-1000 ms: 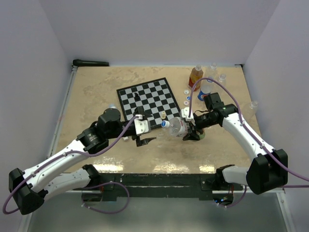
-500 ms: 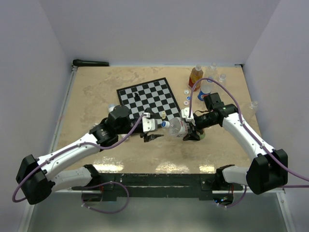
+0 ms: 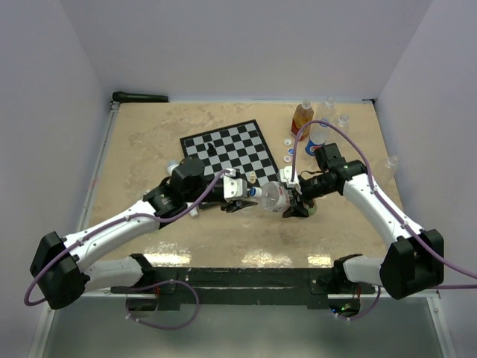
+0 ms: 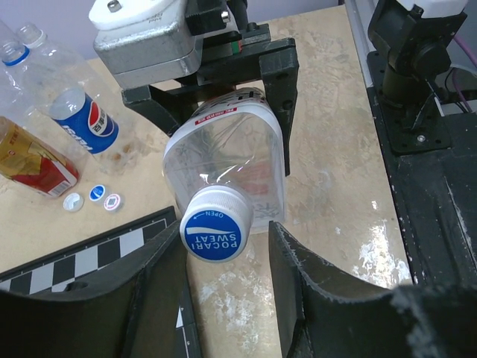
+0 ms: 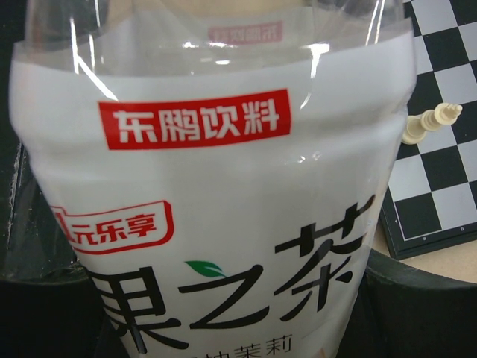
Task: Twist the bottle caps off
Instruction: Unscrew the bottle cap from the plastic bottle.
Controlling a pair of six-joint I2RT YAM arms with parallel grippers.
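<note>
A clear bottle (image 3: 276, 198) with a white label is held tilted above the table, its neck pointing up and left. My right gripper (image 3: 295, 201) is shut on its body; in the left wrist view its black fingers (image 4: 282, 82) clasp both sides of the bottle (image 4: 223, 160). The label fills the right wrist view of the bottle (image 5: 216, 186). The blue-and-white bottle cap (image 4: 215, 233) sits on the neck. My left gripper (image 4: 223, 250) stands open around the cap (image 3: 256, 192): the left finger is close beside it and a gap shows to the right finger.
A chessboard (image 3: 227, 153) with a few pieces lies behind the left gripper. At the back right stand an orange-labelled bottle (image 3: 301, 118), a blue-labelled one (image 3: 316, 136) and clear ones (image 3: 329, 109). Loose caps (image 3: 288, 143) lie by them. A black bar (image 3: 140, 97) sits back left.
My left arm has reached right to the bottle's neck, and its jaws have narrowed around the cap. The right arm and the bottle have stayed still.
</note>
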